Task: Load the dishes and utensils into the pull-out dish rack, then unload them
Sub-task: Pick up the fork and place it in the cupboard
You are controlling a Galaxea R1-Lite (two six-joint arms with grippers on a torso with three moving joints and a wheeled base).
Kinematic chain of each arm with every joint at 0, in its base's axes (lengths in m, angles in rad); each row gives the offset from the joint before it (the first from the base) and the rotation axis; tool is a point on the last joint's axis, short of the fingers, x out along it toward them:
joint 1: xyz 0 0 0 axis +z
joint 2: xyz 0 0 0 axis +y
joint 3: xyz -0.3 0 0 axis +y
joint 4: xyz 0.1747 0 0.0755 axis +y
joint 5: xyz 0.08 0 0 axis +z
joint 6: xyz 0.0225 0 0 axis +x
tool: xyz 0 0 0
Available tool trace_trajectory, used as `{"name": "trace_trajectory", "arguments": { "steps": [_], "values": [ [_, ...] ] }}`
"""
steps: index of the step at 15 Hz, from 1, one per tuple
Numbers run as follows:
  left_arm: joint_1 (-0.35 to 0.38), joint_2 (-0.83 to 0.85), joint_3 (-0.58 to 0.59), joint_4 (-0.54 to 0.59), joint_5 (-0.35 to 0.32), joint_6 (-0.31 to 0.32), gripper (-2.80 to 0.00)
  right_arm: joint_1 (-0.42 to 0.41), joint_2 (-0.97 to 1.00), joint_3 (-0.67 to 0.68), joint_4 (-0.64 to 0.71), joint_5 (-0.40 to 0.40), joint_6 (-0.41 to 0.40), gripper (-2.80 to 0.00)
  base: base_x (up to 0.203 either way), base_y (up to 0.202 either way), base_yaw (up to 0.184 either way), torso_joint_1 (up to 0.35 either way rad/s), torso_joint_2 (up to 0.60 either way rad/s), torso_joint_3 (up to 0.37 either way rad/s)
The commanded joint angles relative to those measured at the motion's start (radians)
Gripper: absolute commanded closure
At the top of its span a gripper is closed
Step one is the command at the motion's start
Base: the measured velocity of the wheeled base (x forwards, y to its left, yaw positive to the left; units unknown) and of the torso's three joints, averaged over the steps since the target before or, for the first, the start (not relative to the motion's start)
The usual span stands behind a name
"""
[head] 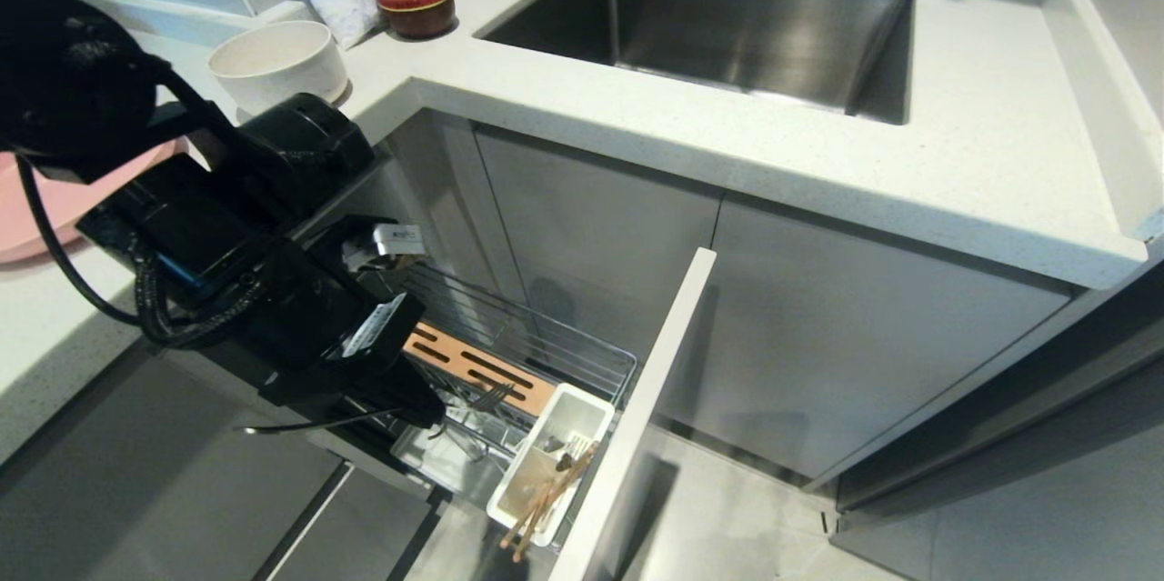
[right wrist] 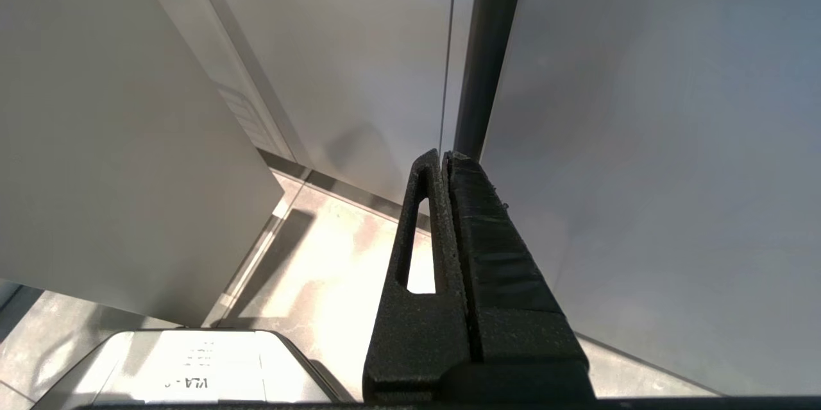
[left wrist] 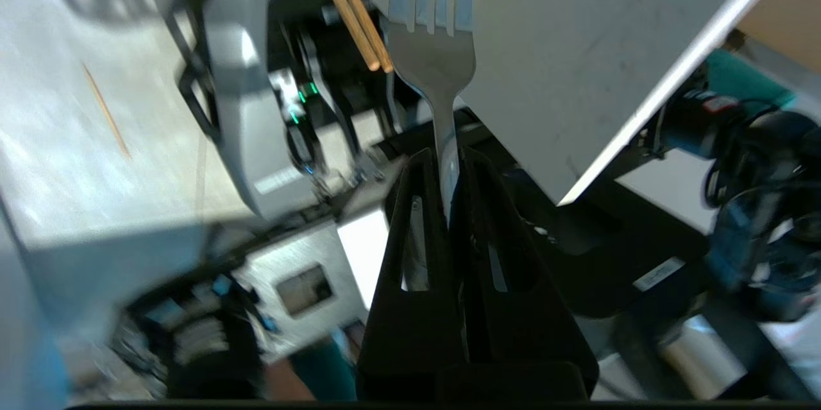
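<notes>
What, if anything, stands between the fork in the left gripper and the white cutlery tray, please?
Nothing visible does. The left gripper holds the fork over the wire rack, beside the cutlery tray; the chopsticks and other utensils lie inside it.

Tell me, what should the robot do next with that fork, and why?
Probably lower the fork into the white cutlery tray. The left hand is shut on its handle, holding it above the pull-out rack, and the bowl already sits on the counter, so this looks like putting the fork away.

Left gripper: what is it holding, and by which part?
The left gripper is shut on the metal fork, gripping its handle just below the neck, tines pointing away.
</notes>
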Motion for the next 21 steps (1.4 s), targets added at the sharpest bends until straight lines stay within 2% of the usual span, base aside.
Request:
{"name": "trace_trajectory", "arguments": {
  "steps": [1, 5, 9, 13, 21],
  "values": [
    [-0.023, 0.092, -0.037, 0.032, 0.000, -0.042, 0.00, 0.000, -0.004, 0.002, 0.000, -0.001, 0.000, 0.00, 0.000, 0.000, 0.000, 0.000, 0.00, 0.000],
    [-0.061, 0.189, -0.068, 0.066, 0.002, -0.099, 0.00, 0.000, -0.004, 0.002, 0.000, -0.001, 0.000, 0.00, 0.000, 0.000, 0.000, 0.000, 0.00, 0.000],
    [-0.075, 0.284, -0.126, 0.067, 0.003, -0.200, 0.00, 0.000, -0.004, 0.002, 0.000, 0.000, 0.000, 0.00, 0.000, 0.000, 0.000, 0.000, 0.00, 0.000],
    [-0.075, 0.352, -0.148, 0.027, 0.003, -0.274, 0.00, 0.000, -0.004, 0.002, 0.000, -0.001, 0.000, 0.00, 0.000, 0.000, 0.000, 0.000, 0.00, 0.000],
    [-0.075, 0.473, -0.188, 0.011, 0.015, -0.318, 0.00, 0.000, -0.004, 0.002, 0.000, 0.000, 0.000, 0.00, 0.000, 0.000, 0.000, 0.000, 0.00, 0.000]
  ]
}}
